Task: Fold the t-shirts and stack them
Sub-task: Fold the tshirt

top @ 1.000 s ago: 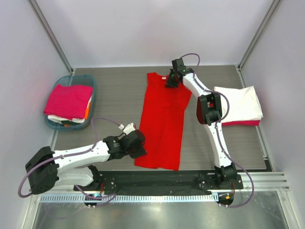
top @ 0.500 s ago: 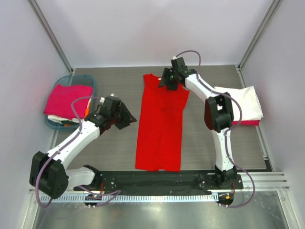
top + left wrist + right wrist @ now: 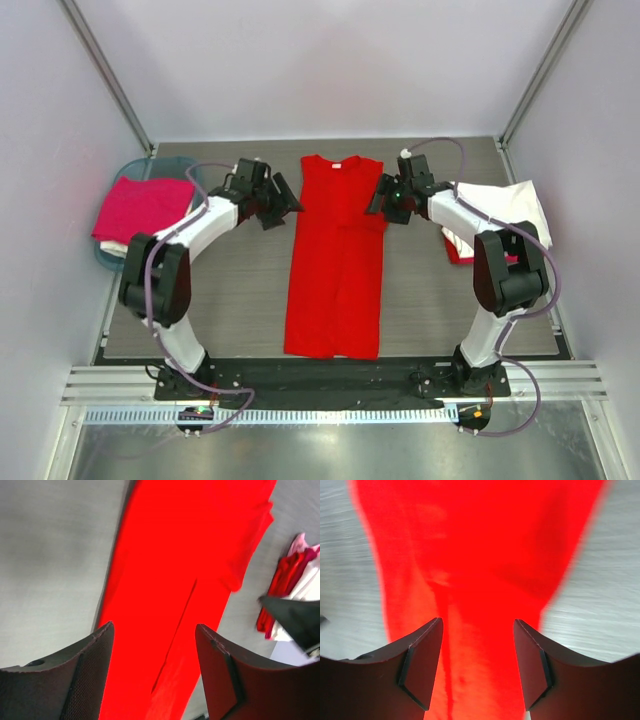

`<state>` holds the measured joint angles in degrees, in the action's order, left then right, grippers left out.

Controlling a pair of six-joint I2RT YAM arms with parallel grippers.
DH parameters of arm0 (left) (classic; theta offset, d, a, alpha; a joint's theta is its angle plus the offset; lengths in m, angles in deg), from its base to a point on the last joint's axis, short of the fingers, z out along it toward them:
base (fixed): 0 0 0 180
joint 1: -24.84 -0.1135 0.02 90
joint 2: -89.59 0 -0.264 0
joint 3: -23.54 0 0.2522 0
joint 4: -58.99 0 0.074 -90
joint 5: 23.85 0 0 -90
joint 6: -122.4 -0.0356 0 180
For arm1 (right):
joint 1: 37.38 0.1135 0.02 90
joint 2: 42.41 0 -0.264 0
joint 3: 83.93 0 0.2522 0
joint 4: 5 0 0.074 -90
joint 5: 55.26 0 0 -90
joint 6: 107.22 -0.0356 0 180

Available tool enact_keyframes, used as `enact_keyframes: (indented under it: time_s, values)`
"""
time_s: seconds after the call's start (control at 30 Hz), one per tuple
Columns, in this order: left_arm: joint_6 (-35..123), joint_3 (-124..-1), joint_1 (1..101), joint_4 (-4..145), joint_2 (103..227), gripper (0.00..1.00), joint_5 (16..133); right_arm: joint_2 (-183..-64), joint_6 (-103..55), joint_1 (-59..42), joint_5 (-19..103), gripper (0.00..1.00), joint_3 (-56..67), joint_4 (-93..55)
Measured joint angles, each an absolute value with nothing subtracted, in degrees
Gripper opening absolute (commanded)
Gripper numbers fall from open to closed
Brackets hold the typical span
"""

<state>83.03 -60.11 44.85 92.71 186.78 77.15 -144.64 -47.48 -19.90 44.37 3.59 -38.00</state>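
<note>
Your red t-shirt [image 3: 335, 270] lies flat mid-table [image 3: 230, 300], folded into long strip. Your left gripper [image 3: 287, 203] and right gripper [image 3: 377, 201] flank its collar end, jaws wide apart, holding nothing.

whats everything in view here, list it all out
red t-shirt: one, bright red, folded into a long strip down the middle of the table
white t-shirt: one, white, folded, on top of the stack at the right
lower shirt: at least one, red-pink, under the white one, only an edge shows
magenta t-shirt: one, magenta pink, on top in the basket
basket: one, teal, far left of the table
table: one, grey
left gripper: one, black, open and empty, by the red t-shirt's left edge at its collar end
right gripper: one, black, open and empty, by its right edge
</note>
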Motion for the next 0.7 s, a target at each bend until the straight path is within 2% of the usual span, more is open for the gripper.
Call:
enact_keyframes:
  time_s: [0.1,0.23,0.33,0.5,0.7]
  values:
    - [82.1,-66.0,44.0,90.6,194.4,0.67,78.4,-145.4,-47.5,-22.2,44.4,0.64,1.9,-38.0]
    - [81.2,-74.6,42.5,89.6,204.6,0.57,79.9,-147.7,-47.5,-23.8,44.8,0.63,2.3,-36.2]
    - [81.1,-81.9,41.2,89.8,211.5,0.53,81.1,-150.9,-47.5,-24.6,45.3,0.62,3.7,-35.6]
    - [80.6,-94.0,40.2,90.6,221.4,0.53,82.4,-155.5,-47.5,-25.7,46.1,0.62,5.8,-35.0]
    - [81.2,-105.6,39.7,91.0,230.9,0.45,85.3,-158.4,-47.5,-27.0,47.6,0.6,8.5,-34.9]
